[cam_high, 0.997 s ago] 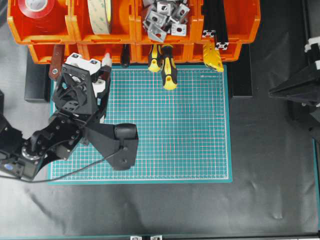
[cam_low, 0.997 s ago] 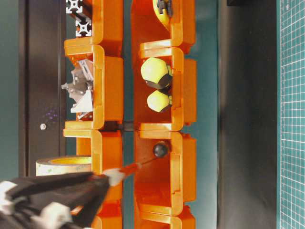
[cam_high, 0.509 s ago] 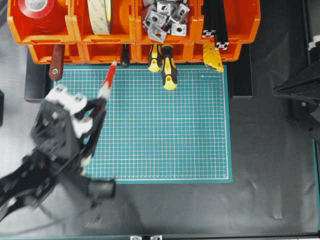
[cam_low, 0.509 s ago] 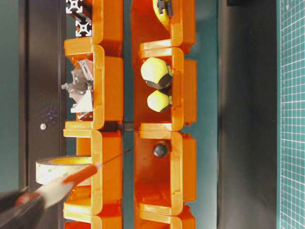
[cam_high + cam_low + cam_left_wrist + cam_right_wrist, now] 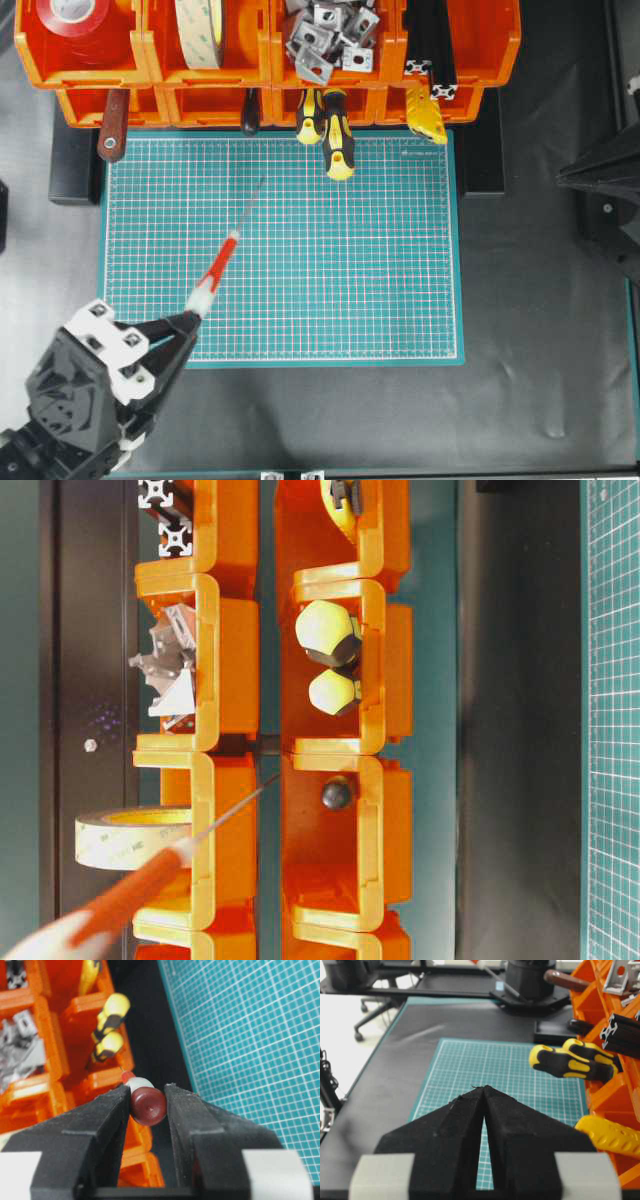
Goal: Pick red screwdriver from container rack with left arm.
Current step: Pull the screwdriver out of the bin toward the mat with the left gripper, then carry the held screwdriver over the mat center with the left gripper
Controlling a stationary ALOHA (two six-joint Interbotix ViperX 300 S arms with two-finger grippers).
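The red screwdriver [image 5: 217, 270] is out of the orange container rack [image 5: 200, 105] and held in the air over the green mat. Its thin shaft points back toward the rack. My left gripper [image 5: 190, 318] is at the mat's front left corner, shut on the screwdriver's rounded red end [image 5: 148, 1106], with a black finger pressed on each side and the white section just beyond them. In the table-level view the red handle [image 5: 130, 895] and shaft cross in front of the lower left bins. My right gripper [image 5: 483, 1088] is shut and empty, at the right edge of the overhead view [image 5: 563, 180].
Two yellow-and-black screwdrivers [image 5: 335, 135] stick out of the lower bins over the green mat [image 5: 350, 280]. A dark red-brown handle [image 5: 112, 125] and a black handle [image 5: 249, 118] also protrude. The upper bins hold tape rolls [image 5: 200, 30], metal brackets [image 5: 330, 35] and black profiles.
My left gripper has pulled back from the rack toward the front left with the red screwdriver in it. The shaft has come out of the lower bin and is over the mat.
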